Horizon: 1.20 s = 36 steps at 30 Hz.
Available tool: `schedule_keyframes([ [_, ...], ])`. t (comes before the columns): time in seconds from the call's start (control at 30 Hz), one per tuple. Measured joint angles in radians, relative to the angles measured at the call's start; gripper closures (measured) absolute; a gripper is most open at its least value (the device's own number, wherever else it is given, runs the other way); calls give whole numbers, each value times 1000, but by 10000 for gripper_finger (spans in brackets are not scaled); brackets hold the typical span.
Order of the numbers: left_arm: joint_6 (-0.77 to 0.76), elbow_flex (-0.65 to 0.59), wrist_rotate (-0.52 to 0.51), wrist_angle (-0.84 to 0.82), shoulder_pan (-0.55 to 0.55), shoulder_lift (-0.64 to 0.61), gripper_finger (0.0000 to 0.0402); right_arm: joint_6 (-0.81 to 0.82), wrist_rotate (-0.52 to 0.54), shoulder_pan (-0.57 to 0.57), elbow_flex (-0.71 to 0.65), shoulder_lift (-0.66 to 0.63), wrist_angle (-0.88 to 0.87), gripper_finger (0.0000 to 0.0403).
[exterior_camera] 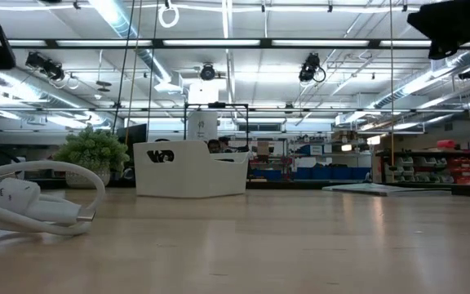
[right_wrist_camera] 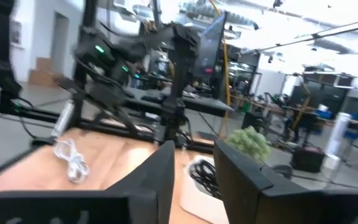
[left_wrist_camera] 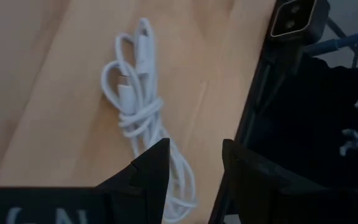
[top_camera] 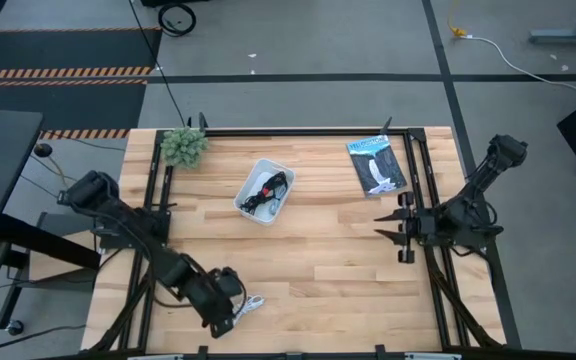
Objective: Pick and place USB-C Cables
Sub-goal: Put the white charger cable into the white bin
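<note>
The white cable [top_camera: 251,303] lies coiled and knotted at its middle on the wooden table near its near-left corner, and shows clearly in the left wrist view [left_wrist_camera: 135,99] and at the low view's left [exterior_camera: 31,200]. My left gripper [top_camera: 234,316] [left_wrist_camera: 191,168] is open well above the cable's near end. Black cables [top_camera: 266,190] lie in a tangle inside the white tray [top_camera: 251,207]. My right gripper [top_camera: 390,225] [right_wrist_camera: 194,168] is closing and moving at the table's right side.
A blue-and-white packet [top_camera: 378,165] lies flat near the far right corner. A small green plant [top_camera: 183,147] stands at the far left corner. Black frame rails [top_camera: 420,190] run along both table sides. Bare wood lies between the tray and the near edge.
</note>
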Motion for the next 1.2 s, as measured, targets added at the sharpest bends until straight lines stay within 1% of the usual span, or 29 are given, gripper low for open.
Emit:
schedule_keyframes([
  [0.07, 0, 46, -4, -28, -7, 27, 247, 20, -31, -42, 0, -30, -47, 299],
  [0.17, 1, 86, -6, -53, -9, 55, 247, 68, -122, -125, 0, -70, -105, 317],
  [0.27, -7, 93, -6, -51, -8, 80, 247, 116, -213, -212, 0, -99, -162, 333],
  [0.4, -30, 93, -5, -56, -8, 111, 247, 174, -305, -307, 0, -125, -226, 346],
  [0.57, -109, 93, 23, -88, 4, 125, 247, 180, -302, -360, 0, -126, -237, 350],
  [0.67, -134, 93, 11, -84, 17, 125, 253, 178, -302, -370, 0, -126, -230, 350],
  [0.77, -201, 93, -14, -11, 20, 136, 263, 177, -302, -371, 0, -126, -228, 350],
  [0.9, -163, 93, -9, 95, 23, 153, 278, 177, -299, -371, 0, -126, -226, 350],
  [0.93, -157, 94, -9, 100, 23, 155, 281, 177, -300, -371, 0, -126, -223, 350],
  [1.07, -149, 93, -6, 45, 24, 157, 289, 177, -299, -371, 0, -125, -214, 351],
  [1.2, -146, 93, -5, -81, 21, 157, 290, 177, -301, -371, 0, -125, -211, 351],
])
